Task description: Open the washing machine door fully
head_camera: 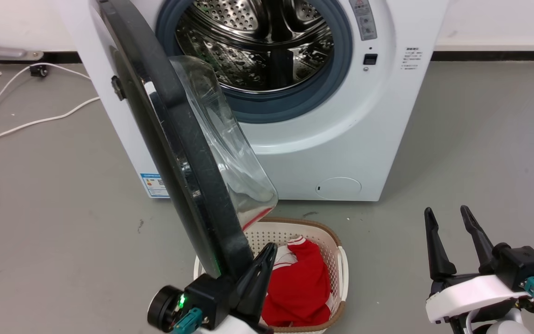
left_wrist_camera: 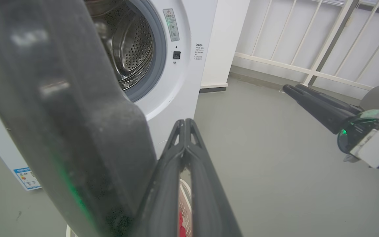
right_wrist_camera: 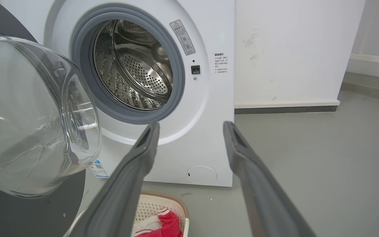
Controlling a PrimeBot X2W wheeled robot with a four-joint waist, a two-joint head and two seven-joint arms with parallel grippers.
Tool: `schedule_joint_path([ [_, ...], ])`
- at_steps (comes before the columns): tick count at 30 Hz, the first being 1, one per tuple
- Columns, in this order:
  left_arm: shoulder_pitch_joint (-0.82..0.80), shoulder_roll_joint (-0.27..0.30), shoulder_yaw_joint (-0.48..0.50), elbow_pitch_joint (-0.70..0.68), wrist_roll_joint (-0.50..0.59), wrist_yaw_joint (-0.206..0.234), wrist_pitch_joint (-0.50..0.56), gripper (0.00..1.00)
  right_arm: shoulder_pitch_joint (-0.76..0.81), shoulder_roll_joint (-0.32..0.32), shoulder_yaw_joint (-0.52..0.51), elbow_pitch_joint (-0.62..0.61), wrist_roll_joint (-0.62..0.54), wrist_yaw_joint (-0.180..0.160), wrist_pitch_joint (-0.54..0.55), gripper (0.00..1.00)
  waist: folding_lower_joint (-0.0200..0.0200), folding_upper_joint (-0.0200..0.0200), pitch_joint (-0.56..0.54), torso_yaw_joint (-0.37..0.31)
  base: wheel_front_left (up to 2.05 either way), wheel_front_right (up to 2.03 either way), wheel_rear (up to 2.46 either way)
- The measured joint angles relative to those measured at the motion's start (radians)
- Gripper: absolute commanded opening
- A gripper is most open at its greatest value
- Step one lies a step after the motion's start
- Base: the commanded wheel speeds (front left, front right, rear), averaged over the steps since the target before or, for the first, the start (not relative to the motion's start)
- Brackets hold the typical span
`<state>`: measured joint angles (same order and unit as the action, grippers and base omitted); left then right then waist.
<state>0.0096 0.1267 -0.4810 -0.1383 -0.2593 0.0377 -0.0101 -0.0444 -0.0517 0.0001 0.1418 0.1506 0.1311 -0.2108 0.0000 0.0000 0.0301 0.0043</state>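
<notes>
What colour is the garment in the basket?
The garment is red with white-striped trim, clearest in the head view.

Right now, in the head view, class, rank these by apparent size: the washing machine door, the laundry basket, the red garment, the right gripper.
1. washing machine door, nearest the camera, so enlarged.
2. laundry basket, partly hidden.
3. right gripper, larger than the garment.
4. red garment.
</notes>
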Motion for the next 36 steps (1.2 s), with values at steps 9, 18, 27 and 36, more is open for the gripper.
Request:
schedule_joint_path([
  [9,0.126,0.029,0.023,-0.058,-0.025,0.054,0.020,0.00,0.032,0.000,-0.017,-0.010,0.000,0.000,0.010,1.00,0.0000,0.0000,-0.025,0.093,0.00,0.00,0.00],
  [18,0.160,0.070,0.064,-0.071,-0.020,0.088,0.020,0.00,0.036,0.001,-0.023,-0.026,0.000,0.000,0.018,1.00,0.0000,0.0000,-0.035,0.213,0.00,0.00,0.00],
  [27,0.164,0.112,0.162,-0.050,-0.029,0.135,-0.001,0.00,0.035,0.001,-0.021,-0.029,0.003,0.000,0.021,1.00,0.0000,0.0000,-0.032,0.295,0.00,0.00,0.00],
  [36,0.096,0.148,0.297,0.054,-0.093,0.144,-0.082,0.00,0.032,0.001,-0.022,-0.032,0.001,0.000,0.024,1.00,0.0000,0.0000,-0.005,0.319,0.00,0.00,0.00],
])
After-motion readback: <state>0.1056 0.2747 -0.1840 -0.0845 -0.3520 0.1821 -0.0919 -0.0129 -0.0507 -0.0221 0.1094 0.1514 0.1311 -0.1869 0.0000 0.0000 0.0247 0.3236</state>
